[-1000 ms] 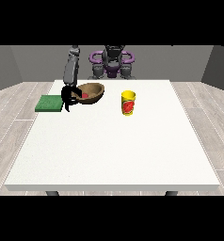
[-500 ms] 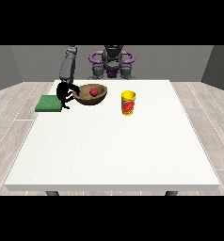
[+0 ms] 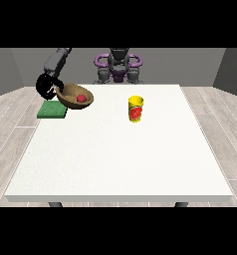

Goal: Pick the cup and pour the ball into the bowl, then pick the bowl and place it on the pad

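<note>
Bowl (image 3: 74, 97), brown, held up and tilted at the far left of the white table (image 3: 120, 159), red ball (image 3: 81, 98) inside it. The hand at the view's left (image 3: 47, 85) is curled around the bowl's left rim. Green pad (image 3: 52, 110) lies flat just below and left of the bowl, at the table's left edge. Yellow cup (image 3: 135, 108) stands upright, well apart to the right. Other hand not visible.
</note>
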Robot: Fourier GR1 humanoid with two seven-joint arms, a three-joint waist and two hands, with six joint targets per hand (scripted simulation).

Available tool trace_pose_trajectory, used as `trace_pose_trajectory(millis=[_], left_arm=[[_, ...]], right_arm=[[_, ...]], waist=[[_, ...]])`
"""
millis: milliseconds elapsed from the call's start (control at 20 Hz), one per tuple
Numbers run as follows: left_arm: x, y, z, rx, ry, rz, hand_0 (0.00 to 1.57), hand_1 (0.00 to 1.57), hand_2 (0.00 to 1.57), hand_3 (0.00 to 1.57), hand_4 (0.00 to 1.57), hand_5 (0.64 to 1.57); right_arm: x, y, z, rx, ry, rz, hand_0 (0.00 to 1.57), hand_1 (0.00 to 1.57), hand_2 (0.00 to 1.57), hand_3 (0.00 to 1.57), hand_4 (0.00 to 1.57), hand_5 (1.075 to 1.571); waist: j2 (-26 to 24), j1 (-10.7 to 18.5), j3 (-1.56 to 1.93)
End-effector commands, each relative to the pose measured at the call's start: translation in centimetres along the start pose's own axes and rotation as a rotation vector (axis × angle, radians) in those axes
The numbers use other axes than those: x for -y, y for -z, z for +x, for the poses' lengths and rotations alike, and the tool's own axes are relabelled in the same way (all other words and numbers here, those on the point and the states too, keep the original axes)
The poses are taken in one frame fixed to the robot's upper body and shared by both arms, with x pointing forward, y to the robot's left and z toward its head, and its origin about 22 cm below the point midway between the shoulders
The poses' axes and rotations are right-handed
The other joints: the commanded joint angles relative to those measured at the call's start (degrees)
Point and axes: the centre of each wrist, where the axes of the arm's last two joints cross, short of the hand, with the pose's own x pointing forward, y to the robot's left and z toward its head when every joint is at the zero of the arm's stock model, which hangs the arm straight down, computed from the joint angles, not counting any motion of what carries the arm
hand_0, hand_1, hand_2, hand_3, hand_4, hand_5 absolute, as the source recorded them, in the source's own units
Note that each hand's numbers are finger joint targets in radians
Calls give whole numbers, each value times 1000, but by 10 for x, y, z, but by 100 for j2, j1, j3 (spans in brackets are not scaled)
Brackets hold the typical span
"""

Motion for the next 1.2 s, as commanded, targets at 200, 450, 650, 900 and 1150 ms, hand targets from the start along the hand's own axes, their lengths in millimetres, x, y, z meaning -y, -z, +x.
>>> trace_pose_trajectory(millis=[200,450,650,900,1150], left_arm=[[-27,-13,-7,60,64,69,0,0,0,0,703,1560],[-9,-3,8,170,77,61,0,0,0,0,703,1562],[-5,-2,40,246,71,34,0,0,0,0,672,1561],[-6,-20,36,271,67,38,0,0,0,0,698,1559],[-8,-26,53,287,55,56,0,0,0,0,690,1557]], right_arm=[[12,8,57,116,-115,25,1571,1571,1571,1571,996,1571],[45,17,62,193,43,-23,1571,1571,1571,1373,990,1571],[85,12,44,272,31,-73,1571,1571,1571,180,982,1570],[122,2,27,286,13,-104,1571,1571,1571,0,971,1570],[142,0,44,276,-38,-107,1571,1571,1571,0,984,1570]], waist=[[476,-357,1],[1127,-138,14],[1587,-46,24],[1662,13,23],[1675,-67,19]])
